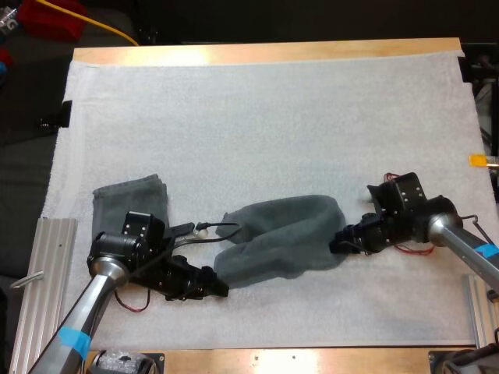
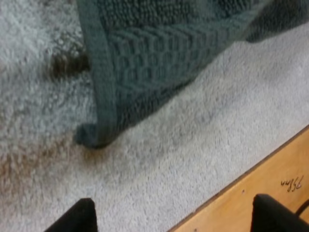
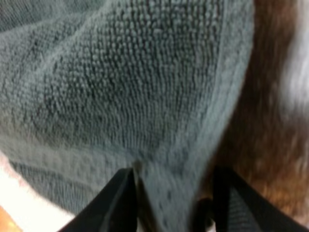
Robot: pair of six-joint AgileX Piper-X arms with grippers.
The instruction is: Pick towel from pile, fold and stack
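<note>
Looking down from the high view, we see the crumpled towel (image 1: pixel 281 238) at lower centre of the frame, its long axis running left to right between our two grippers. Our right gripper (image 1: pixel 337 243) pinches the towel's right end, with cloth pressed between its fingers (image 3: pixel 120 203). Our left gripper (image 1: pixel 222 288) stands spread and empty, just short of the corner (image 2: pixel 89 137) lying straight ahead of it. The towel is dark grey-green and waffle-woven, with a hemmed edge.

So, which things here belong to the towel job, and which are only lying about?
Job: loose towel, gripped by right pincer; folded towel; open left pincer.
Lying about: metal rail beside the mat; yellow cable beyond the table.
</note>
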